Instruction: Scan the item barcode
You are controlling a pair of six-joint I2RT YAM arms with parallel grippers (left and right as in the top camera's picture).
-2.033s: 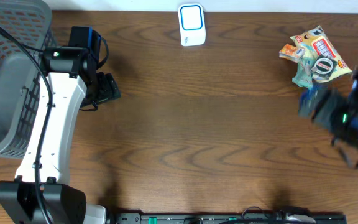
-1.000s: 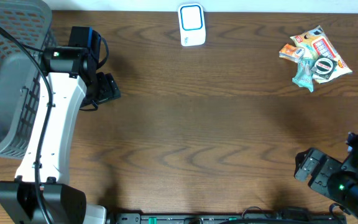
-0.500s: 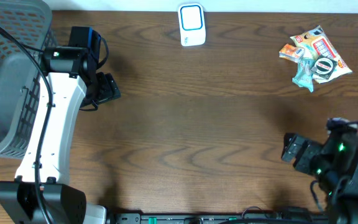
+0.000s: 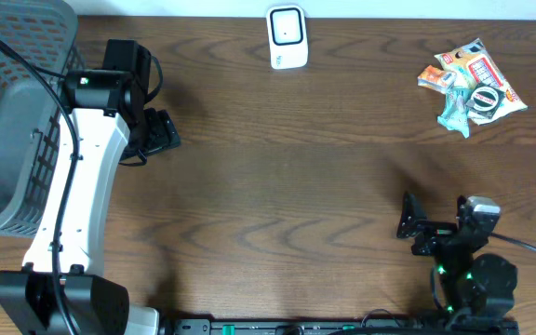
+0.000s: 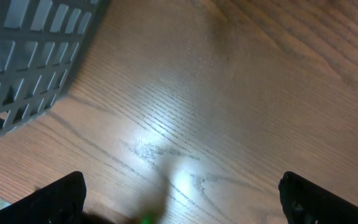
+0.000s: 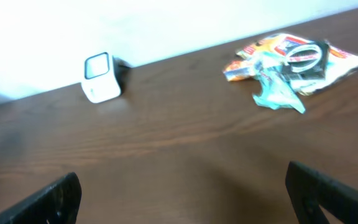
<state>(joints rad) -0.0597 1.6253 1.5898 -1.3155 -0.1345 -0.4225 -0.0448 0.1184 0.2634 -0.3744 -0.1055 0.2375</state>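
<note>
Dark wood-grain table (image 4: pixel 287 186), pale wall (image 6: pixel 179 25) behind, soft overhead glare

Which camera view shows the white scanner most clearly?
The overhead view: the white scanner is sharp and whole there. The right wrist view shows the white scanner small and blurred. The left wrist view misses it.

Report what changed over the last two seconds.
The right end effector pulled back from the pile of packets to the near edge of the table, then swung left. It is open and took nothing. The scanner no longer shows its blue glow. The pile, the scanner's place, the left arm and the basket stayed as they were.
</note>
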